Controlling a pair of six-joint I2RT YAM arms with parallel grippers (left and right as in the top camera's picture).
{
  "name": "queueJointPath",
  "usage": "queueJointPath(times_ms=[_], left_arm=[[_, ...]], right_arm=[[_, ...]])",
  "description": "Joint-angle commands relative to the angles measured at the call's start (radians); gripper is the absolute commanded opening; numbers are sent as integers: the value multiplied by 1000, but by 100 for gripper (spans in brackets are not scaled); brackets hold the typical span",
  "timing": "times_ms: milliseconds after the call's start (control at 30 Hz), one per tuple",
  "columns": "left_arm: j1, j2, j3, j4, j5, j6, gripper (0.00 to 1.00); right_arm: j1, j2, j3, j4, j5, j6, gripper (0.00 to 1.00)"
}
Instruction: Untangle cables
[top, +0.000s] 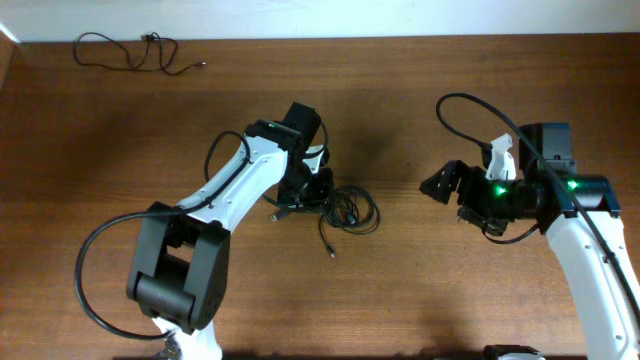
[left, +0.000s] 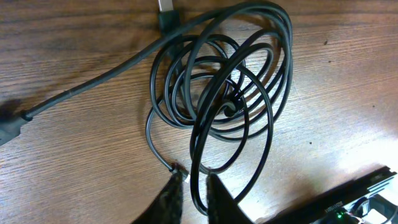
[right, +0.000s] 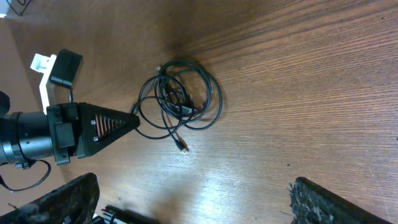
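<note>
A tangle of thin black cables (top: 348, 208) lies coiled at the table's middle, and one plug end (top: 331, 252) trails out toward the front. In the left wrist view the coil (left: 224, 93) takes up the middle of the frame. My left gripper (left: 198, 198) is at its near edge, its fingers closed narrowly around one loop strand; it also shows in the overhead view (top: 312, 195). My right gripper (top: 438, 185) is wide open and empty, right of the tangle. In the right wrist view (right: 199, 205) the coil (right: 180, 102) lies ahead of it. One loose cable (top: 120, 52) lies apart at the far left.
The wooden table (top: 450, 300) ends at a pale wall along the far edge. Thick black arm cables loop beside each arm's base (top: 90, 270). The left arm's body (right: 37, 134) sits left of the coil in the right wrist view.
</note>
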Motion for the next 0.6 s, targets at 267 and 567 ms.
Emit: queueJointPath(times_ms=[267,567], left_arm=[[-4,-14,-9,101,188,80,0],[-4,-214,118,350,748,190,0]], right_arm=[[-3,0,5,-13,9,-32,99],[-3,0,5,-17,9,-34,99]])
